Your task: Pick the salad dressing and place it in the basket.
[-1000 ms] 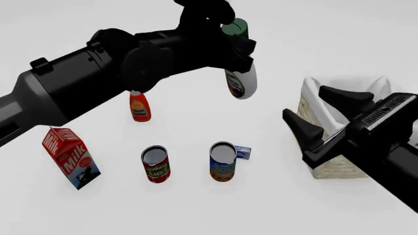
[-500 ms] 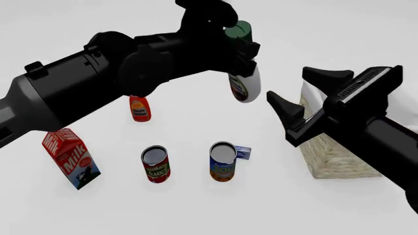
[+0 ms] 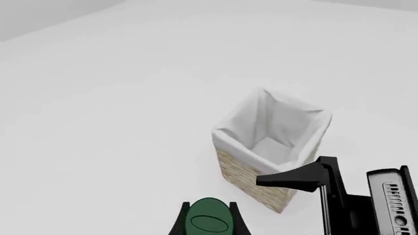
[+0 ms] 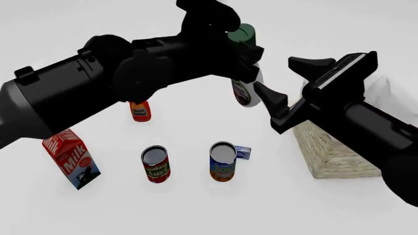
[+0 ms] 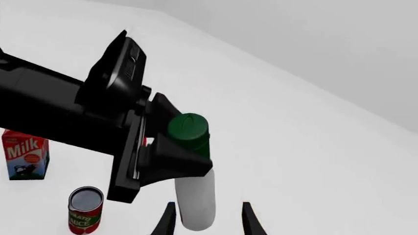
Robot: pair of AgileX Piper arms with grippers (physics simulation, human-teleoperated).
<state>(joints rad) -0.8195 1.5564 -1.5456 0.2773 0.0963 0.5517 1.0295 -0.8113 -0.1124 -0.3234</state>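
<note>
My left gripper (image 4: pixel 244 55) is shut on the neck of the salad dressing (image 4: pixel 245 92), a white bottle with a dark green cap, and holds it in the air, tilted. The cap shows in the left wrist view (image 3: pixel 209 223). My right gripper (image 4: pixel 273 74) is open, right beside the bottle. In the right wrist view the bottle's lower end (image 5: pixel 196 198) hangs between the right fingers (image 5: pixel 167 221), and the left gripper (image 5: pixel 186 143) clamps just under the cap. The wicker basket (image 4: pixel 334 152) with white lining stands at the right, partly hidden by my right arm. It also shows in the left wrist view (image 3: pixel 251 178).
On the table stand a red bottle with a white cap (image 4: pixel 139 110), a milk carton (image 4: pixel 72 157), a tomato sauce can (image 4: pixel 155 164), another can (image 4: pixel 222 161) and a small blue box (image 4: pixel 243 152) behind it.
My right gripper has swung left and up from in front of the basket to beside the held bottle. The left arm has carried the bottle slightly to the right.
</note>
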